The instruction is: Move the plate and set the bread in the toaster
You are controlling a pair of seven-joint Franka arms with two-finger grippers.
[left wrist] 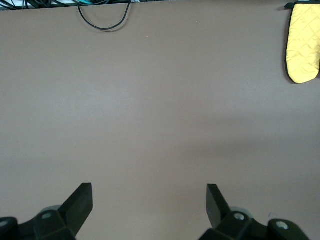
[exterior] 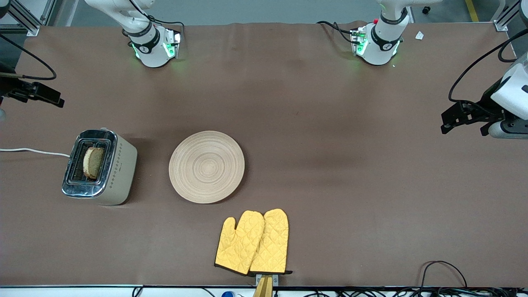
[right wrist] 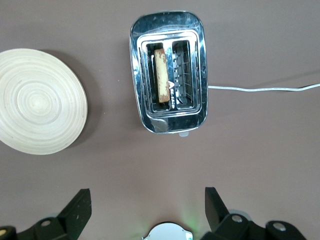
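Looks basically done: bread (exterior: 94,162) stands in the toaster (exterior: 99,167) slot nearer the plate (exterior: 206,166) (now bare), so left gripper (left wrist: 149,202) and right gripper (right wrist: 147,207) hang wide open, empty, at their own table ends.

Bread (exterior: 93,162) upright in toaster (exterior: 99,166) slot, seemingly unlowered, bare plate (exterior: 206,166) beside

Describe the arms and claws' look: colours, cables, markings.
White rounded arm shells with black joint bands; green lights glow at both bases, and black cables run along them. Left claw and right claw each have two matte black wedge-shaped fingers with grey screws at their roots.
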